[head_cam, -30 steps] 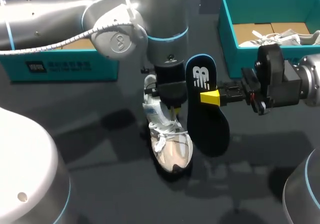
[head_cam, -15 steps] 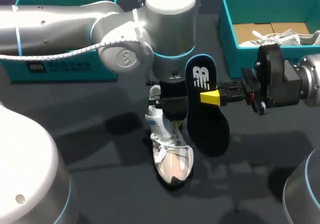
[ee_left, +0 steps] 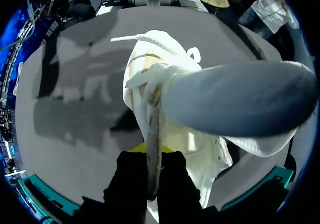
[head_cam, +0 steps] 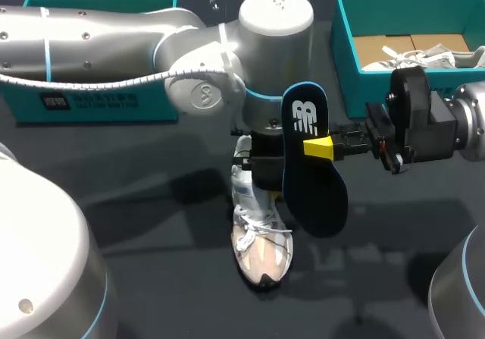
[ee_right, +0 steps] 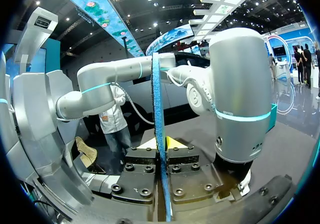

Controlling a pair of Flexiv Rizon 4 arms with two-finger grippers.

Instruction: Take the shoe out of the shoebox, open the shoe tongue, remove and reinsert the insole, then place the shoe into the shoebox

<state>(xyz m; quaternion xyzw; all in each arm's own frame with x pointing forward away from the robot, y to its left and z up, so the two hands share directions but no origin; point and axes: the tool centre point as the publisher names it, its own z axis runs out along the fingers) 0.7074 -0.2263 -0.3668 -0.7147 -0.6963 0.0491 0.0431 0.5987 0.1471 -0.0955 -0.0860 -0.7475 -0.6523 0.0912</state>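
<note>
Done: white mesh sneaker (head_cam: 261,240) out on dark surface (head_cam: 151,225); left claw (ee_left: 152,156) clenched on tongue (ee_left: 153,129); right claw (head_cam: 318,148) grasping dark blue foam insole (head_cam: 312,191), already removed. Left: reinsert, return to teal cardboard shoebox (head_cam: 342,58).

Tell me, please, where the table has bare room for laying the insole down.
Bare table lies between the shoe and the left teal box, and right of the insole, in front of the shoebox. Crowded: the middle, where left pincer and right pincer hold shoe and insole.
</note>
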